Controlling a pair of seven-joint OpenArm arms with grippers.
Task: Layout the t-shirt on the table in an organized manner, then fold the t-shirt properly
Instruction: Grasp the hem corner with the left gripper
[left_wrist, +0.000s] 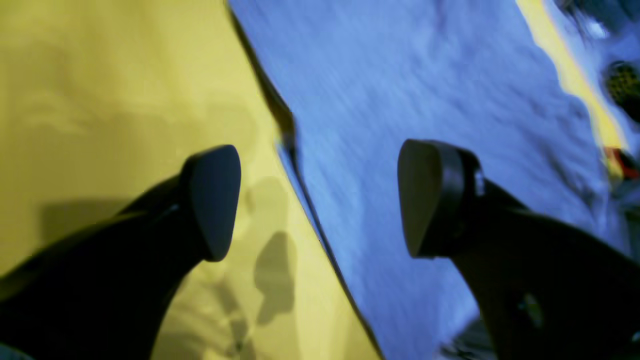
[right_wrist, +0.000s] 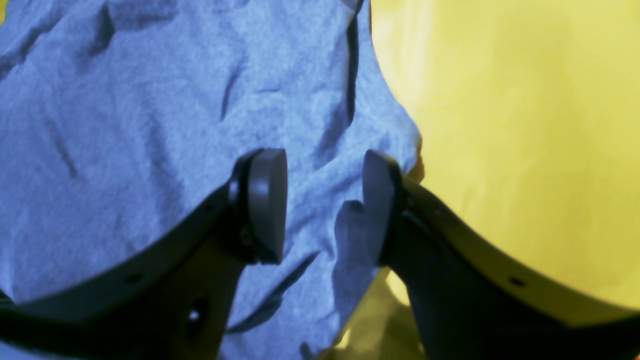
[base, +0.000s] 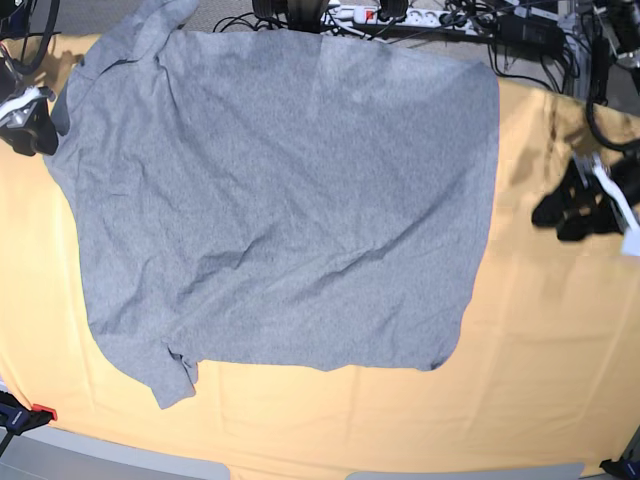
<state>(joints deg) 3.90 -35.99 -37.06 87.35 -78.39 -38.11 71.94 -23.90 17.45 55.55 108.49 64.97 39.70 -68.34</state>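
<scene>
T-shirt spread on table; both hands seemingly empty, apart.

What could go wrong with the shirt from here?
1. The t-shirt lies close to the table's far edge near the cables; a pull could drag it off or snag it.
2. The open right gripper sits over wrinkled cloth and might pinch several layers.

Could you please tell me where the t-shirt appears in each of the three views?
Left wrist: t-shirt fills the upper right, beyond the open left gripper.
Right wrist: t-shirt fills the left.
Base: t-shirt spread across the centre.
Shared landmark: the yellow table.
</scene>
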